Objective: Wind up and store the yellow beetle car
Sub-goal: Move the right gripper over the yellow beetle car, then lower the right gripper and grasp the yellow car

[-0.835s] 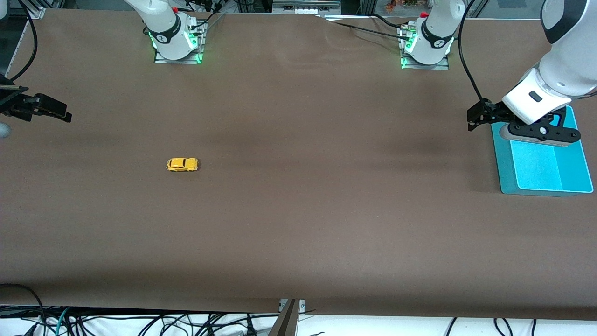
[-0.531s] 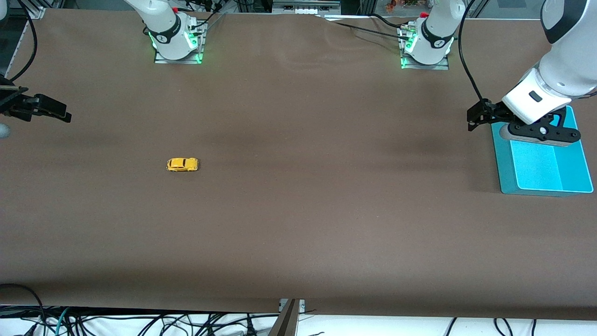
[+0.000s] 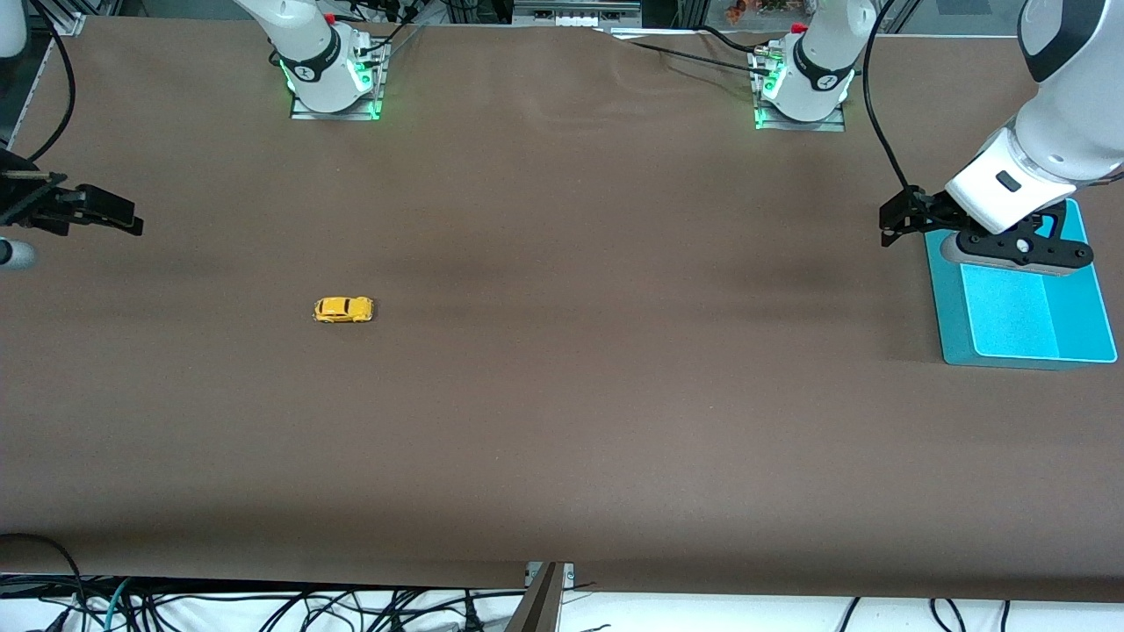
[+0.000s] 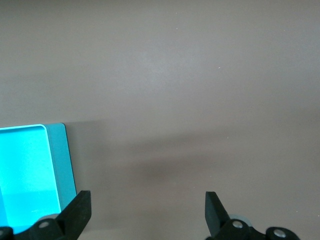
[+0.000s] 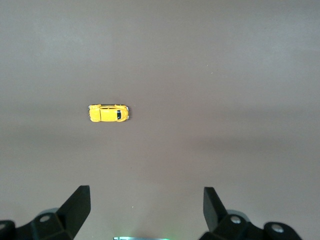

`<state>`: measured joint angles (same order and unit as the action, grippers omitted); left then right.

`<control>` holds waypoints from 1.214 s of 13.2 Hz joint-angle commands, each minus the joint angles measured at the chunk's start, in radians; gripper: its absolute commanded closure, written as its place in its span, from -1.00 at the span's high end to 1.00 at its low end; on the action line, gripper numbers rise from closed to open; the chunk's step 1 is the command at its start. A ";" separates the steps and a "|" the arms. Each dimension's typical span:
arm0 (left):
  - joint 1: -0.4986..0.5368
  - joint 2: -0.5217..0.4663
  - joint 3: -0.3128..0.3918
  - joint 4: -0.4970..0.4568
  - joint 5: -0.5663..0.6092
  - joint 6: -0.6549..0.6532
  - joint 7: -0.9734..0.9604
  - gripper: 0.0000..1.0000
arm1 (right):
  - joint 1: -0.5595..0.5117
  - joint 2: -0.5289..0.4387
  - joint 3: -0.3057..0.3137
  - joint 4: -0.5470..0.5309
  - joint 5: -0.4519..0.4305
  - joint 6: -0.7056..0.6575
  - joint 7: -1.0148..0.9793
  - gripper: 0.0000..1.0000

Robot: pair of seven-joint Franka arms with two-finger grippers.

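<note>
The yellow beetle car (image 3: 343,309) sits alone on the brown table, toward the right arm's end; it also shows in the right wrist view (image 5: 108,113). My right gripper (image 3: 118,215) is open and empty, up over the table edge at the right arm's end, well apart from the car; its own view shows it open (image 5: 146,200). My left gripper (image 3: 896,224) is open and empty, over the table beside the teal tray (image 3: 1076,347); its own view shows it open (image 4: 147,202).
The teal tray stands at the left arm's end of the table, partly under the left arm's wrist; its corner shows in the left wrist view (image 4: 55,150). Both arm bases (image 3: 332,79) (image 3: 803,88) stand along the table's edge farthest from the front camera. Cables hang below the nearest edge.
My right gripper has shifted slightly inward over the table, toward the car. The car and the left arm have not moved.
</note>
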<state>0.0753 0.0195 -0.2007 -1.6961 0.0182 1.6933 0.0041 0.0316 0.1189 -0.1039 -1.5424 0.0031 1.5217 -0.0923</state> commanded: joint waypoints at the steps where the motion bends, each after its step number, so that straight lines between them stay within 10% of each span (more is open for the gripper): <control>1: 0.006 0.010 -0.006 0.029 -0.015 -0.021 -0.006 1.00 | 0.020 0.005 0.007 0.001 0.003 -0.014 -0.015 1.00; 7: 0.006 0.010 -0.005 0.029 -0.015 -0.021 -0.006 1.00 | 0.125 0.017 0.012 0.001 0.005 -0.037 -0.023 1.00; 16: 0.008 0.010 -0.003 0.029 -0.015 -0.021 -0.004 1.00 | 0.249 0.244 0.012 -0.015 -0.012 0.038 -0.570 1.00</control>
<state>0.0754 0.0195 -0.2005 -1.6956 0.0182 1.6933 0.0041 0.2589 0.3370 -0.0873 -1.5571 0.0032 1.5355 -0.5476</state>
